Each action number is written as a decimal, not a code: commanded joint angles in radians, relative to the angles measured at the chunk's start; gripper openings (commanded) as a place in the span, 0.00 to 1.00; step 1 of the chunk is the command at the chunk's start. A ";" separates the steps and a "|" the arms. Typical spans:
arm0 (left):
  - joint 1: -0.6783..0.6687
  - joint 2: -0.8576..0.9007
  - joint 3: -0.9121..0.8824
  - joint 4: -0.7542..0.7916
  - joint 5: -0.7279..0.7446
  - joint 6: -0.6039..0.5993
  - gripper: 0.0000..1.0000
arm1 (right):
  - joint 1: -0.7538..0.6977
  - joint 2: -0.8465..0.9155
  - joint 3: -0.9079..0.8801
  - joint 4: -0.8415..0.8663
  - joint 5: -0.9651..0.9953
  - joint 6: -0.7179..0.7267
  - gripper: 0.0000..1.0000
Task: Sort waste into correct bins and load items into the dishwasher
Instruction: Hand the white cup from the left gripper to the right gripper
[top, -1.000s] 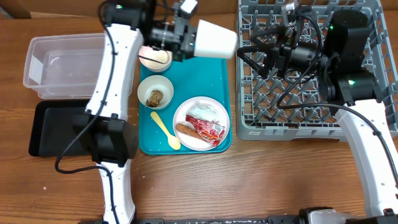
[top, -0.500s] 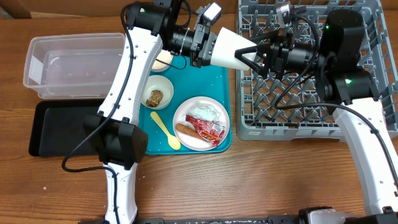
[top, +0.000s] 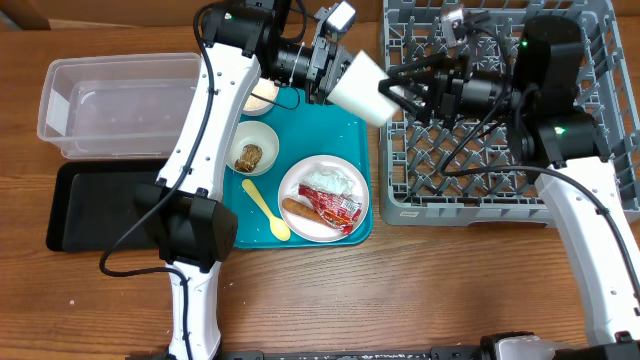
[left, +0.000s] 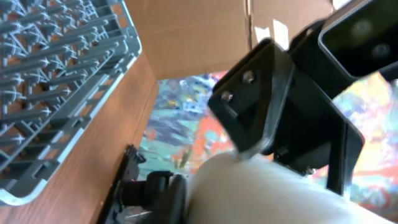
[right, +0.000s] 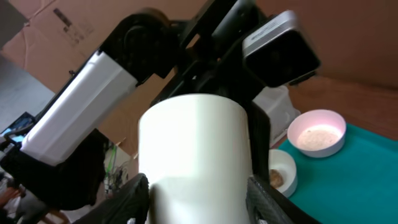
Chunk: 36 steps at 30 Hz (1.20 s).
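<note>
Right fingers (right: 134, 199): part-way closed, one on each side of the small white cup (top: 362, 88). In the right wrist view both look pressed against its wall.
Left fingers (top: 322, 78): nearly closed and pinched on the cup's other end, as far as I can judge from overhead. My left wrist view shows the cup's side and the other arm, not its own tips.
Cup position: in the air, lying tilted on its side between the two arms, above the right edge of the teal tray (top: 345, 140) and just beside the dish rack's (top: 470, 205) left wall.
Step in hand: a hand-over from left to right, I judge.
Doing it well: I want the right grip square and firm across the wall before the left lets go. Then I open the left only slightly and draw it back along the cup's axis, so nothing twists or droops.
Cup looks: plain white, smooth, slightly tapered, no handle that I can see. Probably light and slippery.
</note>
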<state>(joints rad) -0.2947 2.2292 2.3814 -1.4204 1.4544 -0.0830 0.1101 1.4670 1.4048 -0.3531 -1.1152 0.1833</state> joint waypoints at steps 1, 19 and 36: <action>-0.003 -0.010 0.009 0.015 0.013 -0.011 0.04 | 0.006 -0.004 0.017 -0.008 -0.050 0.001 0.52; 0.044 -0.010 0.009 0.099 0.085 -0.082 0.04 | -0.032 -0.002 0.017 -0.006 -0.110 0.000 0.80; 0.029 -0.010 0.009 0.105 0.126 -0.081 0.04 | 0.019 0.018 0.017 0.009 0.016 0.000 0.80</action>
<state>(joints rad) -0.2462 2.2292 2.3810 -1.3155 1.5146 -0.1581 0.1101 1.4681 1.4097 -0.3450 -1.1496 0.1837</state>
